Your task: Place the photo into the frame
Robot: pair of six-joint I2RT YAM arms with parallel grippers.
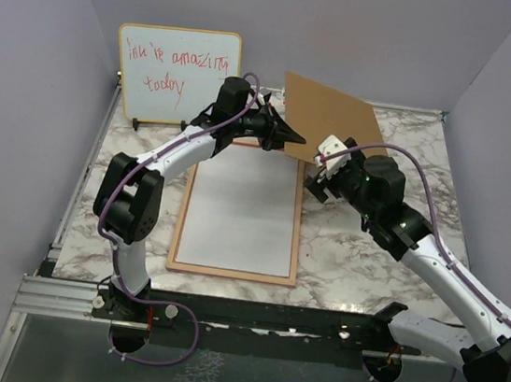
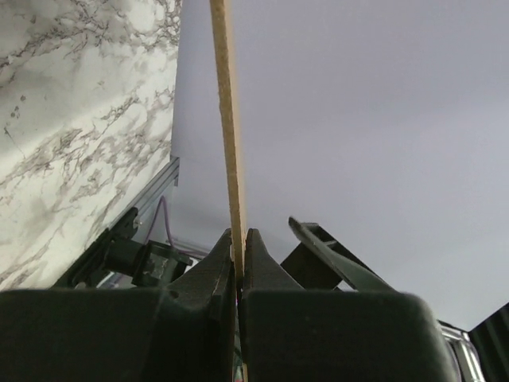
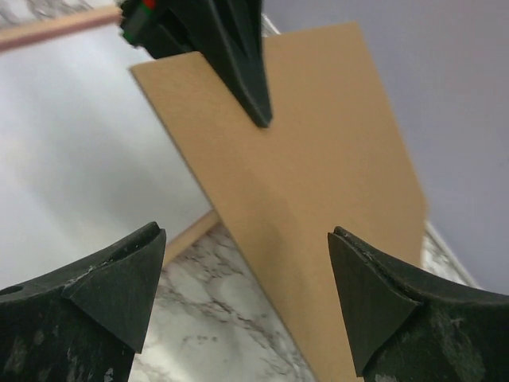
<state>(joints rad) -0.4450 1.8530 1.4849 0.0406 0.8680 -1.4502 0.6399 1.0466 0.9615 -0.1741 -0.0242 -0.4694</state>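
While the left hand (image 2: 238,236) pinches the brown backing board (image 1: 332,116) aloft, the right hand (image 3: 246,239) gapes open beside it, and the photo (image 1: 238,212) lies white-side-up in the frame (image 1: 298,239) on the counter (image 1: 373,263).

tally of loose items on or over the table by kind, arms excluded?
whiteboard: 1
picture frame: 1
white sheet lying in the frame, probably the photo face down: 1
brown backing board, lifted and pinched by the left gripper: 1
Total: 4
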